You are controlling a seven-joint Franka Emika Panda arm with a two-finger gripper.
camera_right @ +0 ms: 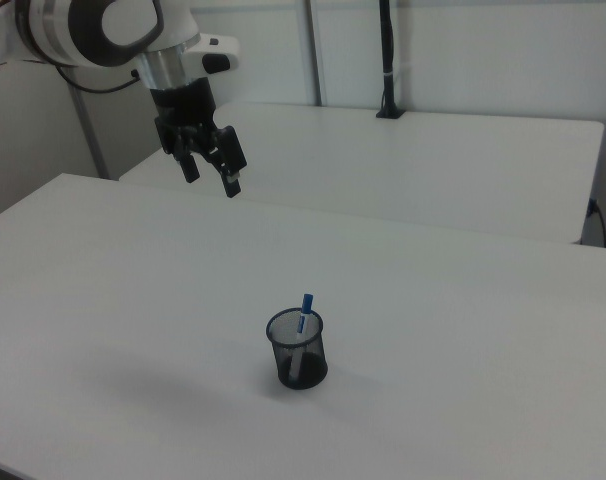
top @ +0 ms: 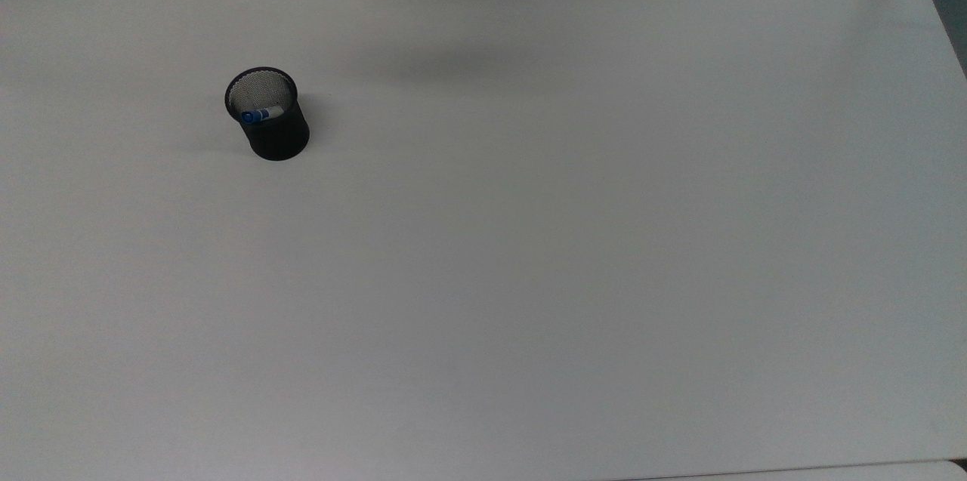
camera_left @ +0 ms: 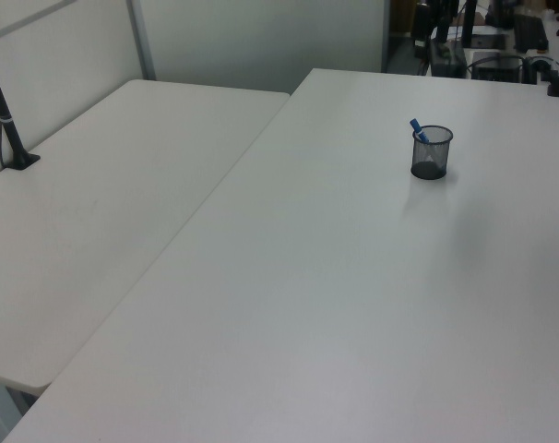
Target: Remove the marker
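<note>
You have one marker standing tilted inside one black mesh cup, blue end above the rim. Your gripper hangs high, well apart from the cup, fingers spread and pointing down.

I see a matt, smooth white table, a black wire-mesh cup, a plastic-looking marker w/ glossy blue cap, and a matt black gripper
</note>
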